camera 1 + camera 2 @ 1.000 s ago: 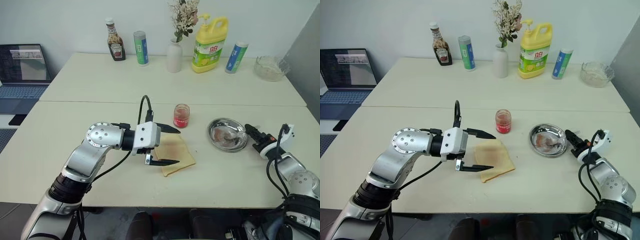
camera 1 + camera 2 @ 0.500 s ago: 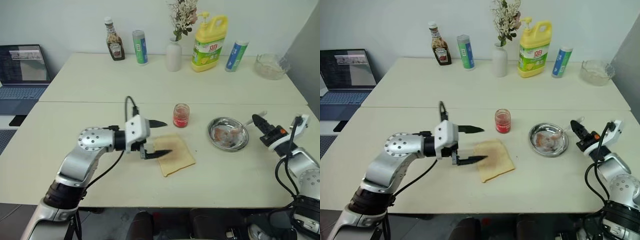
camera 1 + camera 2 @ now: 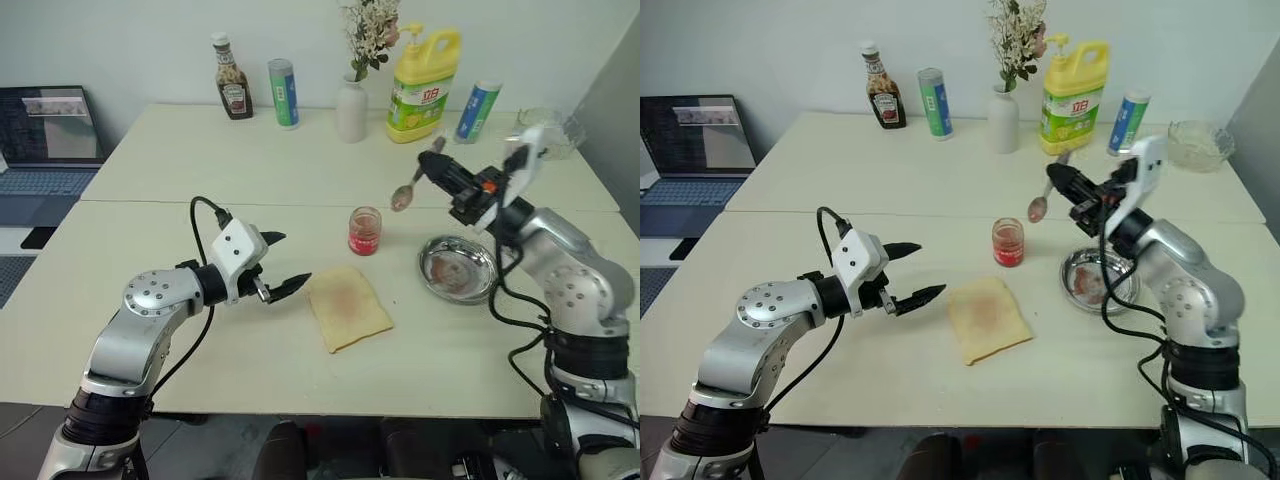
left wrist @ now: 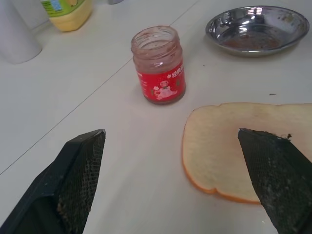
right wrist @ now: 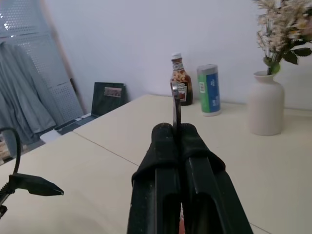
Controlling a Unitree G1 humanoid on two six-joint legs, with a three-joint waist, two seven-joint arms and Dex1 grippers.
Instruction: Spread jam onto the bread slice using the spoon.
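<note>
The bread slice [image 3: 347, 306] lies flat on the table, pale tan with a brownish-pink centre. Just behind it stands the small jar of red jam [image 3: 364, 231], lid off. My right gripper [image 3: 434, 168] hangs in the air above and to the right of the jar, shut on the handle of the silver spoon [image 3: 408, 190], whose bowl tilts down toward the jar. My left gripper [image 3: 288, 260] is open just left of the bread, touching nothing. In the left wrist view the jam jar [image 4: 159, 66] and the bread [image 4: 253, 146] lie ahead of the spread fingers.
A round steel dish [image 3: 457, 268] smeared with jam sits right of the jar. Along the far edge stand a ketchup bottle [image 3: 233, 78], a blue can [image 3: 283, 94], a white vase [image 3: 351, 110], a yellow detergent bottle [image 3: 421, 72] and a glass bowl [image 3: 555, 125]. A laptop [image 3: 45, 140] is at the left.
My right gripper closed on the spoon at the dish and carried it up and left, toward the jar. My left gripper drew back left off the bread, staying open.
</note>
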